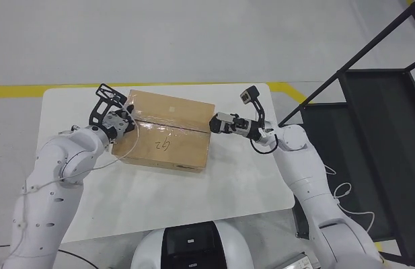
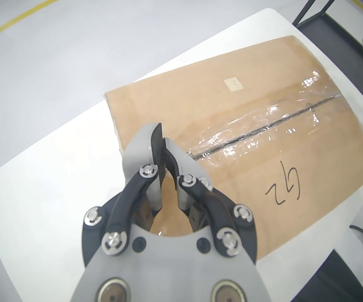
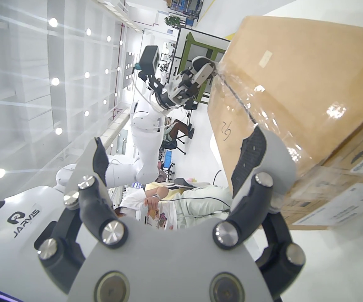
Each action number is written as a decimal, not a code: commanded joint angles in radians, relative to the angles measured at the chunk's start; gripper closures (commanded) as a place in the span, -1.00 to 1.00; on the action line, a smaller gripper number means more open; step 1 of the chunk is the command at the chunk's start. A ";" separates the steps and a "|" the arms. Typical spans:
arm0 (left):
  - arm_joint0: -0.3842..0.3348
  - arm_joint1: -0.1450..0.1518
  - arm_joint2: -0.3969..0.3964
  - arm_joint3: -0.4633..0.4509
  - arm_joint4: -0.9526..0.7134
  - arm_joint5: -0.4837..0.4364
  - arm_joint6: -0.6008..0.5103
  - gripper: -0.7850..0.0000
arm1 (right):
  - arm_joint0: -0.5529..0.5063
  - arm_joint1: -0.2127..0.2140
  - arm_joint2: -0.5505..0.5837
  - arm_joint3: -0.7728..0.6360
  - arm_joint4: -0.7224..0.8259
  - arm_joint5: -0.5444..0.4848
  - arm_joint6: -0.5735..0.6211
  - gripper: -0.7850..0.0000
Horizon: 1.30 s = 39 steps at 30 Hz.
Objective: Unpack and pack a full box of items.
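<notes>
One taped box (image 1: 168, 131) lies flat, long axis running left to right.

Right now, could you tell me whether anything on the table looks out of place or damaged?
The clear tape along the top seam of the brown cardboard box is wrinkled and puckered, not flat. The box also sits slightly turned against the white table's edges. Nothing spilled.
</notes>
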 commanded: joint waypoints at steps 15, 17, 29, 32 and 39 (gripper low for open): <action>0.027 0.003 -0.021 -0.002 -0.023 -0.006 0.066 1.00 | 0.055 -0.010 -0.131 0.073 -0.229 -0.098 -0.145 -1.00; 0.029 0.002 -0.026 0.001 -0.036 -0.004 0.083 1.00 | 0.056 -0.009 -0.138 0.073 -0.244 -0.103 -0.156 -1.00; 0.090 0.004 -0.084 0.005 -0.118 0.005 0.218 1.00 | 0.055 0.003 -0.141 0.056 -0.272 -0.106 -0.187 -1.00; 0.104 0.004 -0.085 -0.003 -0.076 0.007 0.261 1.00 | 0.054 0.006 -0.140 0.051 -0.272 -0.103 -0.191 -1.00; 0.143 -0.001 -0.082 -0.039 -0.003 0.076 0.408 1.00 | 0.051 0.014 -0.131 0.041 -0.250 -0.100 -0.197 -1.00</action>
